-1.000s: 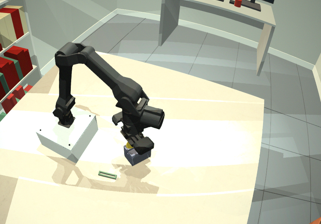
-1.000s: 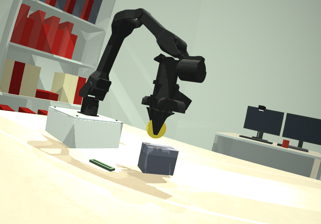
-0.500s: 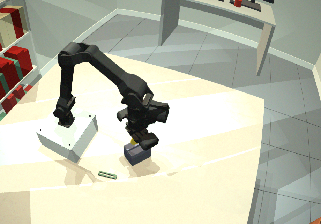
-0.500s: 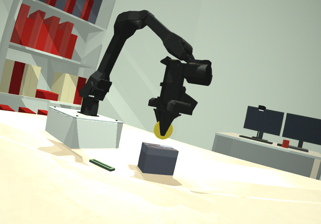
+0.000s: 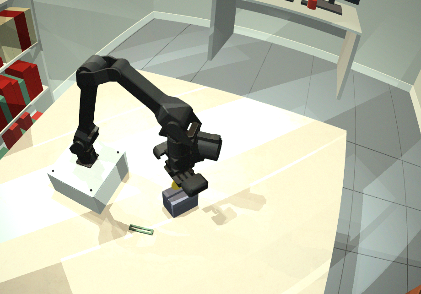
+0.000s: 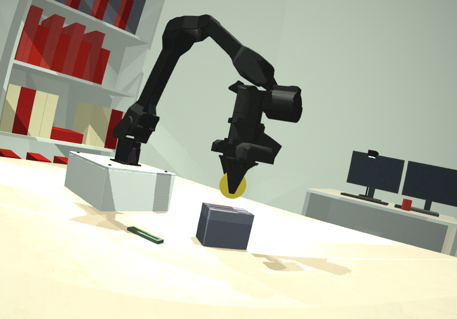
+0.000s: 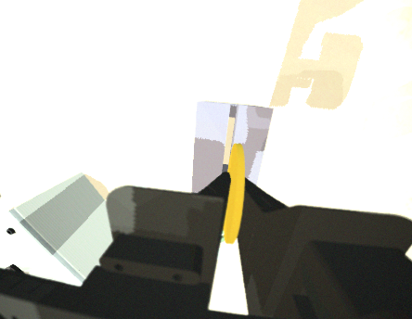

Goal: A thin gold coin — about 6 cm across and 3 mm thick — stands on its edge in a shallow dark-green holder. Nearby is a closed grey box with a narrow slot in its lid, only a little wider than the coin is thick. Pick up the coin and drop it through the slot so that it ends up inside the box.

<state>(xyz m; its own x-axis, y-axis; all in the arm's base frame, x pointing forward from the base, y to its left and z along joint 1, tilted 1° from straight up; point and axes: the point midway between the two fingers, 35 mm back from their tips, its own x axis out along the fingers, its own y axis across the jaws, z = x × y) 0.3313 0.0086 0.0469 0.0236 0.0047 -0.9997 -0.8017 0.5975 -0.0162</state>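
Gold coin [image 6: 232,186] pinched on edge in the tool [image 6: 233,190], fingers clamped flat against its two faces, upper part gripped, lower rim hanging free below the tips. That grip leaves the bottom edge exposed, which is what has to enter first.

Tool points straight down above the grey box [image 6: 224,230]; coin clear of the lid, not touching. Wrist view: coin [image 7: 235,192] edge-on, running nearly in line with the slot [image 7: 229,139], which shows as a pale strip along the lid. Coin appears to sit a touch to one side of the slot; exact offset hard to judge.

Dark-green holder [image 5: 141,229] lies vacated on the desk [image 5: 272,215], apart from the box.

Judgement: carry done, alignment in hand; small lateral correction, then lowering and release.
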